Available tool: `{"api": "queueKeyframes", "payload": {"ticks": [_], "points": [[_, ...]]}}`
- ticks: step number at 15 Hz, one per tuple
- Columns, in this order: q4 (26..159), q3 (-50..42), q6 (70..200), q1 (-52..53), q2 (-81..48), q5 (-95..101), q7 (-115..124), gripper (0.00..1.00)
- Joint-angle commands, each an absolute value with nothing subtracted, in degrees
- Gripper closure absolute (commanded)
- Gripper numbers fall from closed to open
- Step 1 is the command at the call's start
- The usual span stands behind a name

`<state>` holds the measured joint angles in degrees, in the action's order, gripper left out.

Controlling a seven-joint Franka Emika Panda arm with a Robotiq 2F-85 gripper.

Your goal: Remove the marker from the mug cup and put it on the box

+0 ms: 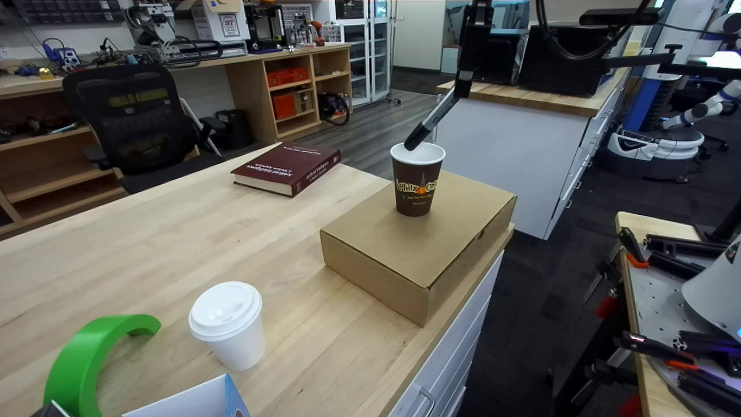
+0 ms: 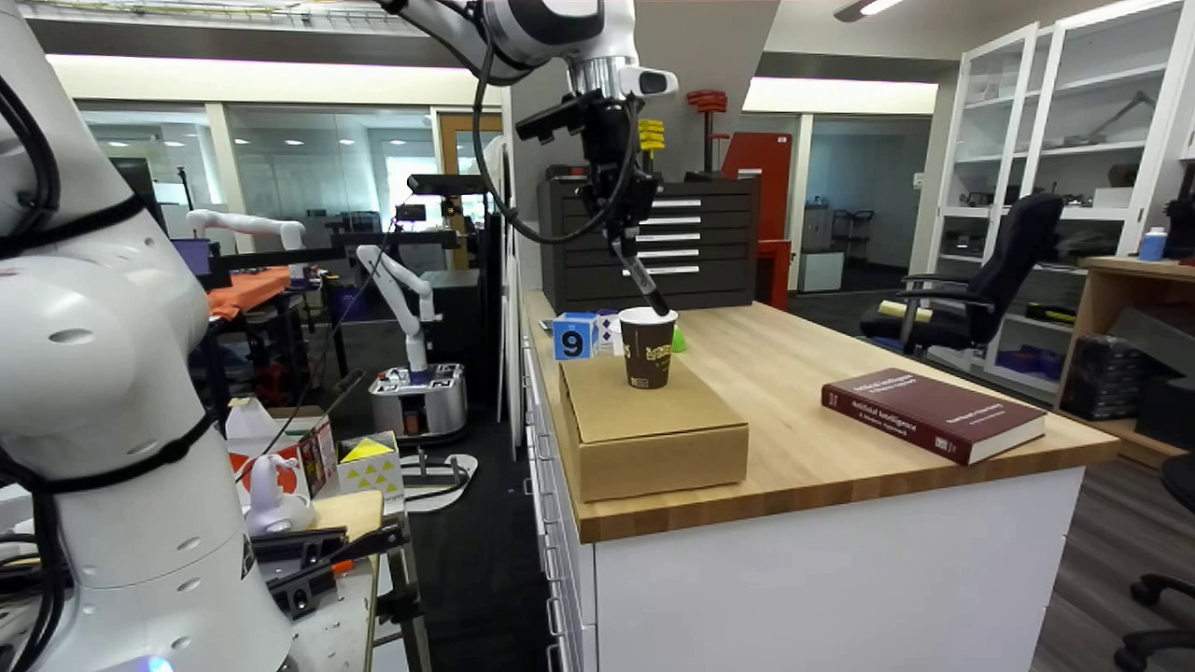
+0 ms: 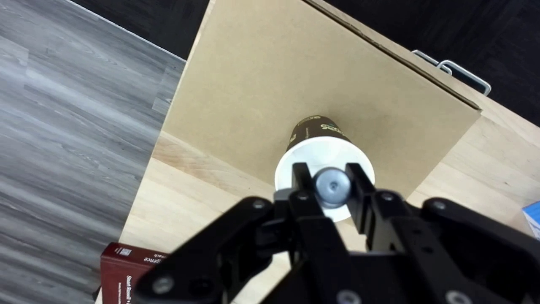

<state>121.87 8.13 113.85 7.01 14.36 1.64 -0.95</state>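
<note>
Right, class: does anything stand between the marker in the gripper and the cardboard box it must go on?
Yes: the brown paper coffee cup stands on the cardboard box, its mouth at the lower end of the marker in the gripper. It likely blocks the way straight down; nothing else visible does.

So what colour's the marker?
The marker is grey with a black lower end, clearest in an exterior view.

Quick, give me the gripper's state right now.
Gripper: closed on the marker, holding it near its upper end, with a finger on either side.
</note>
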Motion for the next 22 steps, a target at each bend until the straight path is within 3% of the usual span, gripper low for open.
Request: {"api": "queueKeyframes", "payload": {"ticks": [1, 22], "points": [[121.4, 8.6, 110.2, 6.6, 18.8, 4.5, 1.8, 0.93], [128.3, 5.1, 123.3, 3.5, 11.3, 5.4, 3.5, 0.93]]}}
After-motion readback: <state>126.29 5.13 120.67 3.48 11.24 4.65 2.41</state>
